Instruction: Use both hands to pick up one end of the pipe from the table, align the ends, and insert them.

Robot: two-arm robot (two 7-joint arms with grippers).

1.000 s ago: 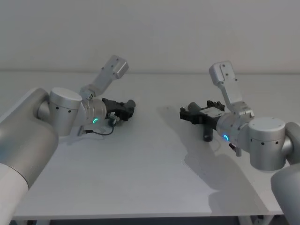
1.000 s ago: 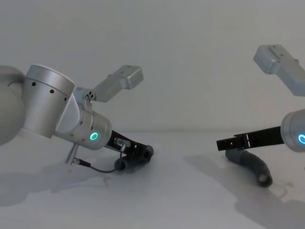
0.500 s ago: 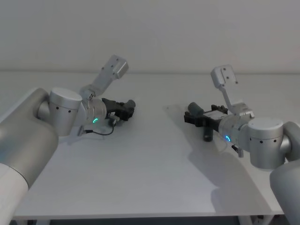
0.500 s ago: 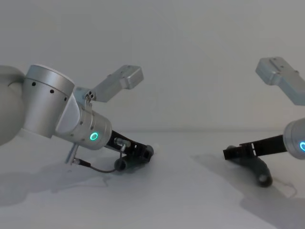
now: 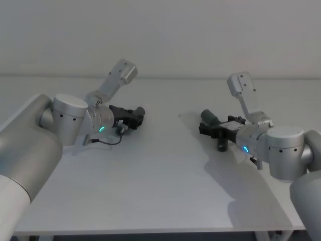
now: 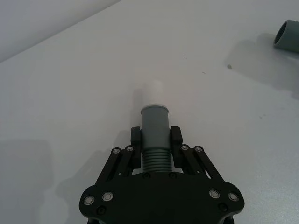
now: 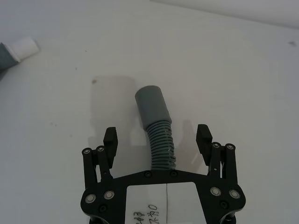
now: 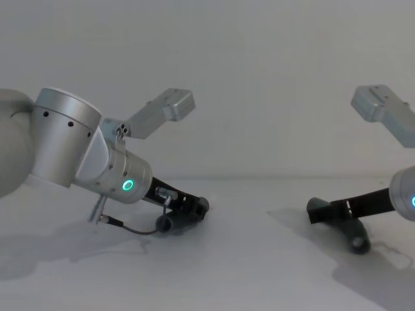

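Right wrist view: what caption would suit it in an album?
Open right gripper straddles a grey pipe piece on the white table; second pipe piece farther off.

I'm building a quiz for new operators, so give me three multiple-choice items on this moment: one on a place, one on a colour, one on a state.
1. Where is the right gripper?
A) straddling the ribbed part of the right pipe piece
B) raised high, holding nothing
C) shut on a cable

2. What colour is the tip poking from the left pipe piece?
A) red
B) white
C) black

3. How is the left gripper?
A) wide open
B) half open, empty
C) shut on the left pipe piece

Answers:
1 A, the right wrist view shows the ribs between its open jaws.
2 B, the left wrist view shows it whitish.
3 C, its jaws clamp the piece's smooth end collar.
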